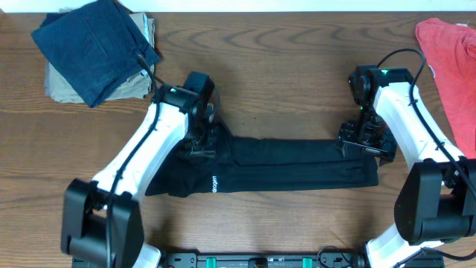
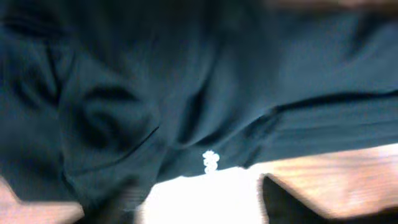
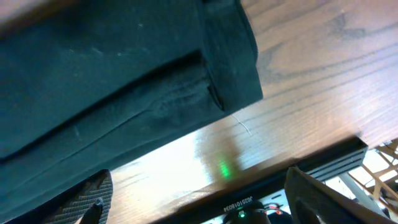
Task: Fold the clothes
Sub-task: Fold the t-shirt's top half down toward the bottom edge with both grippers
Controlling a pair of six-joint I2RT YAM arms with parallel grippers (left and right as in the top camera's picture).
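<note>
The black T-shirt [image 1: 290,165] is already a long strip; I think the end folds remain. The right end effector [image 1: 358,145], at 3 o'clock, is spread; the left end effector [image 1: 199,145], at 9 o'clock, is open too.

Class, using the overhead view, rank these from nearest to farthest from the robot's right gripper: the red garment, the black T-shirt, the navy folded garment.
Measured from the right gripper:
1. Black T-shirt: its end lies right at the gripper, mid-table.
2. Red garment: at the right edge.
3. Navy folded garment: far-left corner, across the table.
</note>
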